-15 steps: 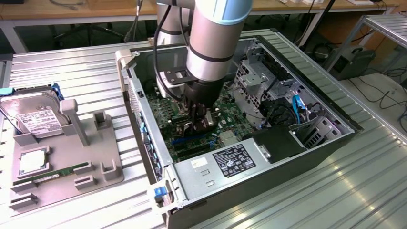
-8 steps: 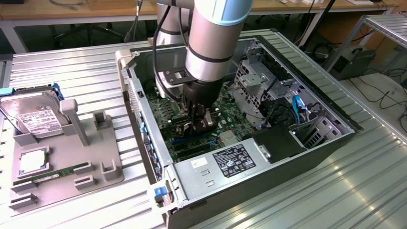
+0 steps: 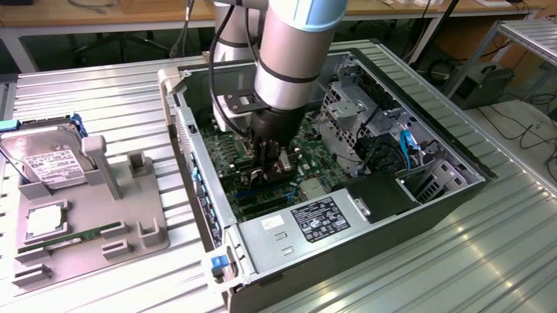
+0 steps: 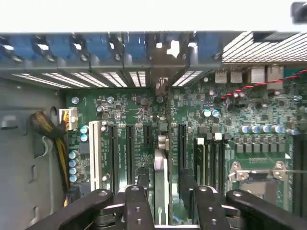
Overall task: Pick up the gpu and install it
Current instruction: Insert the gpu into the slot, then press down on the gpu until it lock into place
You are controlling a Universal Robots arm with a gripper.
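Between the claw (image 4: 163, 203) fingers (image 4: 136, 206) stands the gpu (image 4: 162, 179), edge-on and upright, with a gap on each side of it. Beyond it lies the motherboard (image 4: 230, 124), slots running ahead. Judgement: hold the card vertical, aligned over one slot, bracket toward the case (image 3: 452, 195) rear wall, and press evenly.

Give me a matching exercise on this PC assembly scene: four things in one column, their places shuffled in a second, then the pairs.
1. gpu
2. hard drive
3. memory stick
4. power supply

A. standing on its long edge in the grey tray's near slot
B. edge-on between the gripper fingers, above the motherboard
C. at the tray's far end, white label up
D. in the case's near corner, black sticker on it

Pairs: 1-B, 2-C, 3-A, 4-D
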